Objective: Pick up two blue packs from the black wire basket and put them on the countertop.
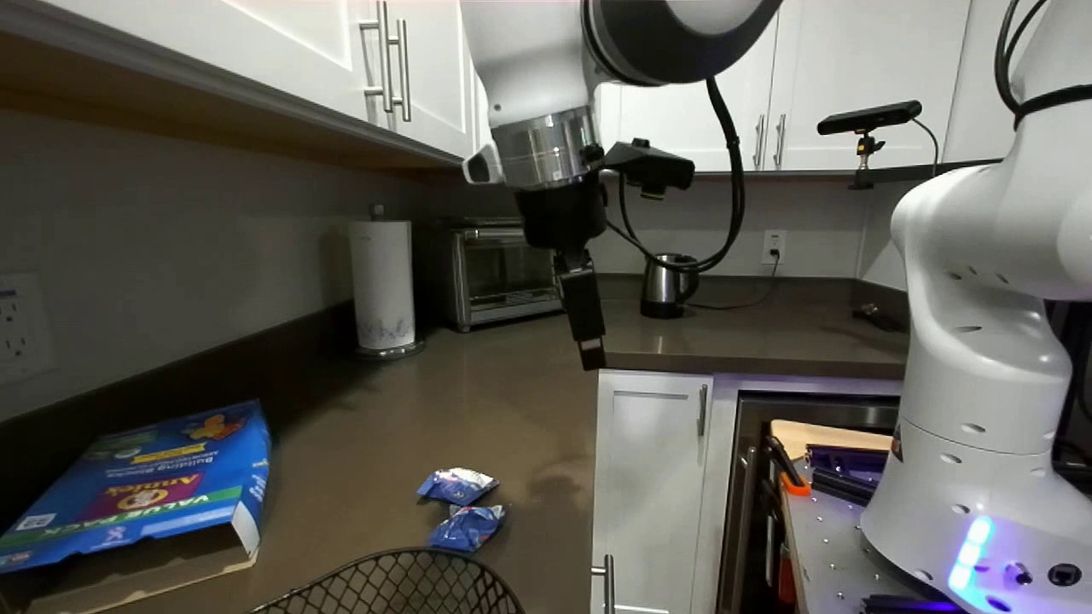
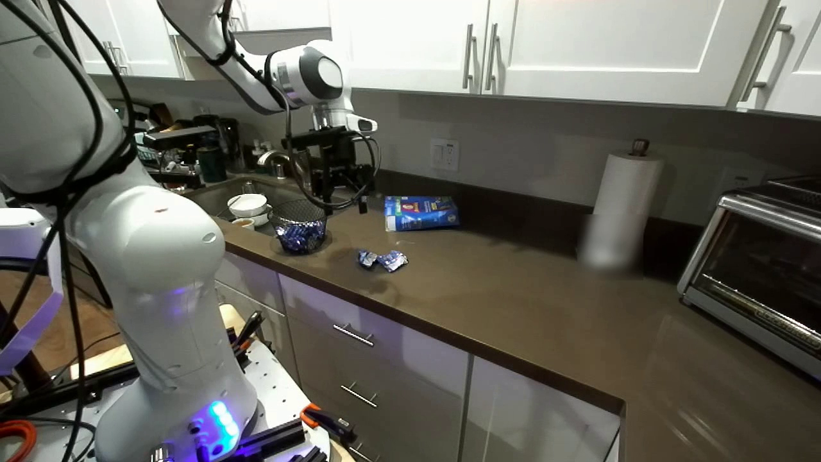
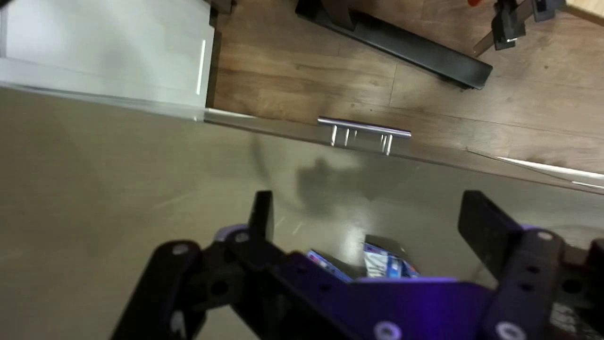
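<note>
Two crinkled blue packs with white markings, a farther pack point(image 1: 457, 486) and a nearer pack point(image 1: 467, 529), lie side by side on the dark countertop point(image 1: 384, 426). They also show in an exterior view as a left pack point(image 2: 367, 258) and a right pack point(image 2: 392, 260). In the wrist view a pack point(image 3: 387, 262) is partly hidden behind the gripper body. The black wire basket point(image 2: 298, 210) stands beside them and holds more blue packs point(image 2: 301, 237). Its rim point(image 1: 409, 563) shows at the bottom edge. My gripper point(image 3: 368, 203) is open and empty, raised above the countertop and the two packs.
A large flat blue box point(image 1: 171, 477) lies by the wall. A paper towel roll point(image 1: 384, 281), a toaster oven point(image 1: 503, 273) and a kettle point(image 1: 665, 286) stand farther along. A sink point(image 2: 218, 196) with white bowls point(image 2: 247, 205) is beyond the basket. Upper cabinets point(image 1: 418, 68) overhang the counter.
</note>
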You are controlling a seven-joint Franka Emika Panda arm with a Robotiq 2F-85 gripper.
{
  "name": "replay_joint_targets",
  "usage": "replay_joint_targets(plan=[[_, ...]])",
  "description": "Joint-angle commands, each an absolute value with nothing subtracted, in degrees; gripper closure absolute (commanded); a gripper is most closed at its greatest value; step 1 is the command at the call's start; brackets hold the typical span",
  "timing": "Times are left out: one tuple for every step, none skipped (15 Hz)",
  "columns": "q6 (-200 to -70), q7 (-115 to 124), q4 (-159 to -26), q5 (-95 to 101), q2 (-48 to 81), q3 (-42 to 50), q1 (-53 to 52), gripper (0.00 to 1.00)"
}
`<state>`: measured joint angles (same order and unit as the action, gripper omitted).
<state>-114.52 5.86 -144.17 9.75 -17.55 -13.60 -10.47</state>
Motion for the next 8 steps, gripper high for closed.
replay_joint_targets(plan=[[-121.03,5.53,-143.97,11.15,-17.05,-15.91,-13.21,0.00],[-123.55,5.72,-143.40,11.29,-16.22,-16.24,-13.47,0.00],[-125.90,4.92,-143.12,10.14,-16.08,-16.13,-13.98,0.00],[-128.67,4.39,-142.60,9.27,-14.97,-15.88,-14.25,0.00],[-131.19,3.11,-142.11,7.88,-13.94,-15.47,-14.75,0.00],[-133.54,1.59,-141.52,6.49,-12.18,-15.30,-15.36,0.00],[-135.15,-0.76,-140.98,4.74,-10.66,-15.17,-16.19,0.00],[-132.40,3.16,-142.99,7.32,-14.49,-16.03,-14.91,0.00]])
